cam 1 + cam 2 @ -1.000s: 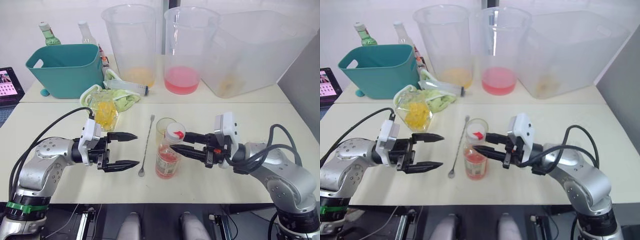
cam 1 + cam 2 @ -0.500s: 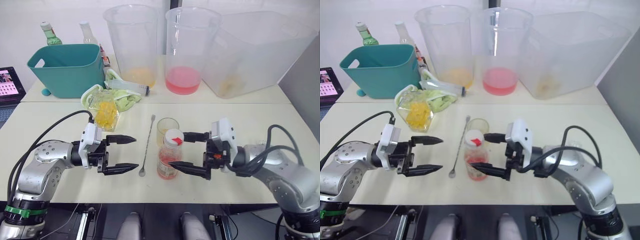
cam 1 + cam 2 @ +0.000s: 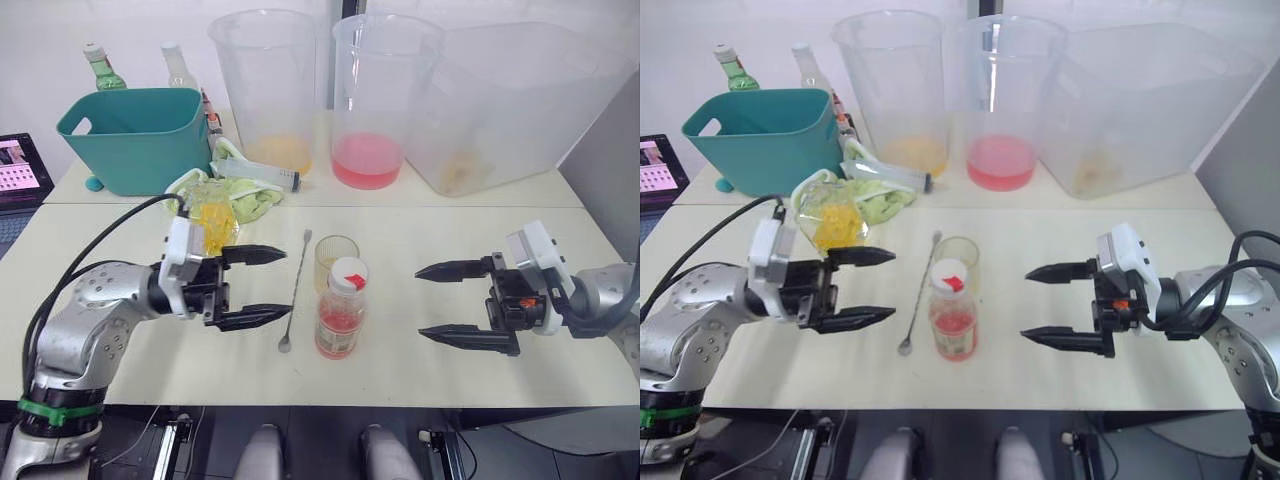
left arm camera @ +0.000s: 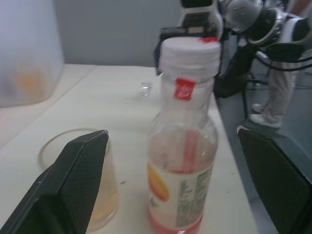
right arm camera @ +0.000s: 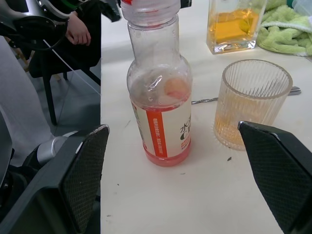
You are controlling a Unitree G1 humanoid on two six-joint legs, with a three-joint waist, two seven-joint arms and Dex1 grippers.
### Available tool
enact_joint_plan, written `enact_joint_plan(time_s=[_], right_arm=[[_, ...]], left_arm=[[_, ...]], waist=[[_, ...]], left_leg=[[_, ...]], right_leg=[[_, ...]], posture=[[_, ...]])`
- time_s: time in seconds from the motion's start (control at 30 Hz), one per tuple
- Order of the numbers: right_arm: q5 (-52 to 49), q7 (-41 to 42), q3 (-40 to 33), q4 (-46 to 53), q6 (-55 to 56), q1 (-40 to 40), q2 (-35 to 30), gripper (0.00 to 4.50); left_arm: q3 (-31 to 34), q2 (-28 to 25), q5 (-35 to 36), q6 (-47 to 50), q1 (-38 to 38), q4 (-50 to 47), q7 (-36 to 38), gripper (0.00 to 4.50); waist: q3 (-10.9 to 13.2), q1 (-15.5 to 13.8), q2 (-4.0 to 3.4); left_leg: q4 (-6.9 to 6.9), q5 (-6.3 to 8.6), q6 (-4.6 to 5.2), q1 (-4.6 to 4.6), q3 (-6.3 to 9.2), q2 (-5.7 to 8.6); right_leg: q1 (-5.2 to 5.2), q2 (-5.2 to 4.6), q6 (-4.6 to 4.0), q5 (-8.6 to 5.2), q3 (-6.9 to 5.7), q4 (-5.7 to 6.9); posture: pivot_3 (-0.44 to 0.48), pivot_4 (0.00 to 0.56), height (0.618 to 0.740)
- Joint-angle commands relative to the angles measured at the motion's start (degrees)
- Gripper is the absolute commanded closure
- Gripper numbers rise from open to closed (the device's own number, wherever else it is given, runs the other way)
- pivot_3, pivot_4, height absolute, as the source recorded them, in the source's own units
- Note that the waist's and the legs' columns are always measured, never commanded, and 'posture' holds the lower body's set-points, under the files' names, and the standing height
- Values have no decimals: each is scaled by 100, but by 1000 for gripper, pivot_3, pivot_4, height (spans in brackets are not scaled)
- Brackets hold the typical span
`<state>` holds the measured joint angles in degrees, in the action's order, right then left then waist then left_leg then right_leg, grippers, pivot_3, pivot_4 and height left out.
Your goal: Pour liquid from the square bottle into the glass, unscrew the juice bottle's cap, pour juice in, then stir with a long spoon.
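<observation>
Standing capped near the tabletop's front edge, the juice bottle (image 3: 340, 310) could topple if your spread-open right gripper (image 3: 452, 304) or left gripper (image 3: 262, 287) clips it.

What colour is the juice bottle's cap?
The cap is white with a red mark, clearest in the left eye view.

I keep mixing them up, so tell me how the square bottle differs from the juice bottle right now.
The square bottle is squat, faceted glass with yellow liquid; the juice bottle is slim, labelled plastic with pinkish-red juice. The juice bottle wears a white cap and stands beside the glass; the square bottle sits farther back by the green cloth. Both stand upright, ungripped.
</observation>
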<state>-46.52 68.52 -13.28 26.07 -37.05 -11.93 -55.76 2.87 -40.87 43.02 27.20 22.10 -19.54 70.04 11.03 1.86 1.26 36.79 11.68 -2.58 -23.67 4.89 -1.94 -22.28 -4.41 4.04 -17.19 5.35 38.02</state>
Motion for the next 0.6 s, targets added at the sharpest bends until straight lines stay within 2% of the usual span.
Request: enact_joint_plan(time_s=[0.03,0.3,0.6], right_arm=[[-158,-140,-294,262,0,129,15,19],[-256,-454,-866,635,-119,732,-108,19],[-377,-732,-1196,916,-190,1019,-80,19]], left_arm=[[-266,173,58,188,423,-129,-131,0],[-973,592,-138,689,1170,-225,-499,0],[-1218,887,-265,734,1276,-117,-555,0]], waist=[[0,-8,0],[0,-41,0],[0,-81,1]], left_leg=[[0,0,0,0,0,0],[3,0,0,-4,2,2],[5,-1,-1,-2,1,2]], right_leg=[[-1,1,0,0,0,-2],[0,1,1,0,1,-1],[1,2,1,0,3,-3]], posture=[[0,150,733],[0,150,733],[0,150,733]])
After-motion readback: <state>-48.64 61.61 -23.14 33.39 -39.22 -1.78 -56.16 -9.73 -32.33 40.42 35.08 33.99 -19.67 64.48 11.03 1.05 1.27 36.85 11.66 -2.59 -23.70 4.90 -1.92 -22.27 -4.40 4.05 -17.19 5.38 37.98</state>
